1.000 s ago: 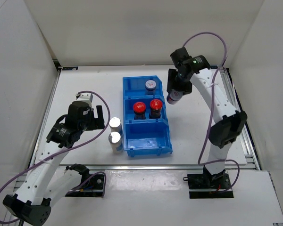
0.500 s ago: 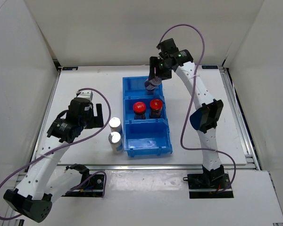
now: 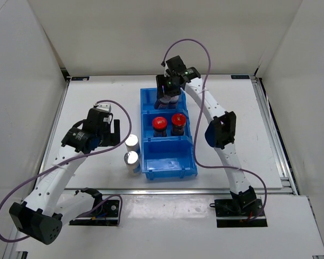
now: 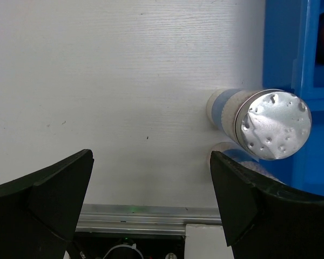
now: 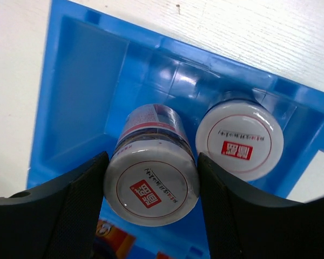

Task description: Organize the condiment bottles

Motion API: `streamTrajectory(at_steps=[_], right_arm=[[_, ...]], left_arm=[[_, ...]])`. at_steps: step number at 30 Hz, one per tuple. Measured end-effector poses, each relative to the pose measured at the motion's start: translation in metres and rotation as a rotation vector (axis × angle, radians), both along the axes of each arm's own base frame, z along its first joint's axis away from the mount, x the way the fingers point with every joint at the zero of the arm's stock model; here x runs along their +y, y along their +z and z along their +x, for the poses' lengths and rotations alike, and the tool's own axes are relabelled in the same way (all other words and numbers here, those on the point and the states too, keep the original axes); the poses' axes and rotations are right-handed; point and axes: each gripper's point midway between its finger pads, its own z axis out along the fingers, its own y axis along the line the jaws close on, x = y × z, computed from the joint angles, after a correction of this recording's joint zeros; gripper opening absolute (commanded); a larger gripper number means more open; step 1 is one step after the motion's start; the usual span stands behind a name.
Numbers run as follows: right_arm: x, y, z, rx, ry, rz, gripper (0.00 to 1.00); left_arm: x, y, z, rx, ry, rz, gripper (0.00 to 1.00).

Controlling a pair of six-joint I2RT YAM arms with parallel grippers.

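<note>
Gripping grey-lid bottle: right end effector, seemingly above bin; left end effector open.

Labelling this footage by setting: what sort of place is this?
Probably a lab robot cell, not a kitchen: bare white walls enclosing a table, left arm, right arm, a blue bin.

You're looking at a bright blue bin on a white table. The two dark-bodied bottles are wearing glossy red caps. The silver-topped bottles are showing dimpled foil tops, the clearer one over a white body with a pale blue band. The grey-lidded bottles are each carrying a thin red ring and a red square with white characters; the nearer one's label is showing dark purple. The left gripper is showing matte black.
</note>
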Motion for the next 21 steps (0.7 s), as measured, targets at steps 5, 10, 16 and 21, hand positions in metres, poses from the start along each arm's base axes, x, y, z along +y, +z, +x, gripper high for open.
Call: streamTrajectory(at_steps=[5, 10, 16, 21], right_arm=[[0.004, -0.016, 0.011, -0.008, -0.001, 0.002, 0.05], [0.009, -0.02, 0.019, -0.03, -0.007, 0.009, 0.26], [0.011, -0.036, 0.018, -0.001, -0.015, 0.004, 0.63], [0.017, -0.032, 0.019, -0.007, -0.013, 0.029, 0.96]], left_arm=[[0.001, 0.003, 0.001, 0.004, -0.019, 0.018, 1.0], [0.002, 0.007, 0.0, 0.009, -0.034, 0.035, 1.0], [0.002, 0.013, 0.001, -0.009, -0.051, 0.067, 1.0], [0.003, 0.013, -0.002, -0.006, -0.059, 0.08, 1.0]])
